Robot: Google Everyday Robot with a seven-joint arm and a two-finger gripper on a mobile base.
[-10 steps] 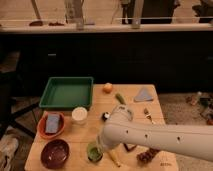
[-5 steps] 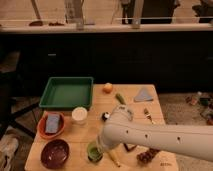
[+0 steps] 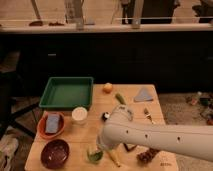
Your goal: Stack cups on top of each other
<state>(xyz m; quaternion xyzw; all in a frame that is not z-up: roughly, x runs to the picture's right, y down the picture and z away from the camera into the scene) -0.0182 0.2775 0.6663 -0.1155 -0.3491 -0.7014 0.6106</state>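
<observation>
One cup (image 3: 93,155), the pale green one, stands near the front edge of the wooden surface (image 3: 80,135), just right of the dark red bowl (image 3: 54,153). The white arm (image 3: 160,141) comes in from the right side and bends down over this cup, so the end effector (image 3: 100,148) is low at the cup, touching or almost touching it; I cannot tell from this view if it is apart or together, because the arm covers it. A second, silver cup I cannot find with certainty. Behind the bowl there is an orange plate (image 3: 51,125) with a blue sponge (image 3: 52,122) on it, and next to it a white cup-like container (image 3: 79,115). A green tray (image 3: 67,93) lies at the back left. Further right I see an orange fruit (image 3: 107,87), a small green vegetable (image 3: 120,98), a grey-blue cloth (image 3: 144,94) and a fork (image 3: 148,115). A yellow banana (image 3: 114,157) lies just beside the green cup, and dark grapes (image 3: 147,155) lie near the front right.
</observation>
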